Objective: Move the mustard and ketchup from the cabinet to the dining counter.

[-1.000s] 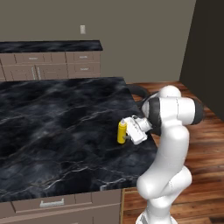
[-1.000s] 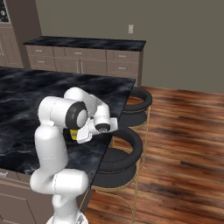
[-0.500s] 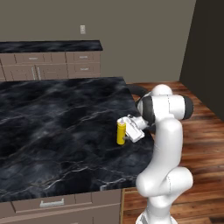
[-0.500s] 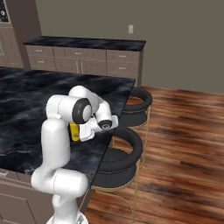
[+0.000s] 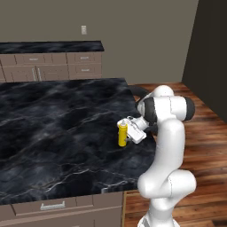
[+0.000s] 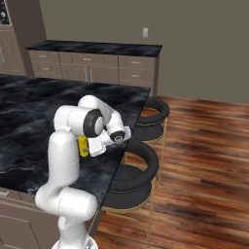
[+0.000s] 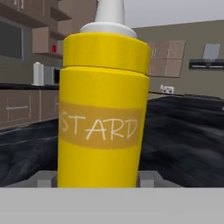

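The mustard stands upright at centre frame on the black marble bench, near its right edge. My hand sits level at its right side, part-open around the bottle; whether the fingers touch, I cannot tell.

The mustard, a yellow squeeze bottle, stands upright on the dining counter; pale nozzle up.

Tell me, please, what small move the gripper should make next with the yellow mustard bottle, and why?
Probably draw the gripper straight back, level. The yellow mustard squeeze bottle stands upright on the black marble dining counter near its right edge, so that delivery looks done; the nozzle sits very close, and a sideways move might tip it.
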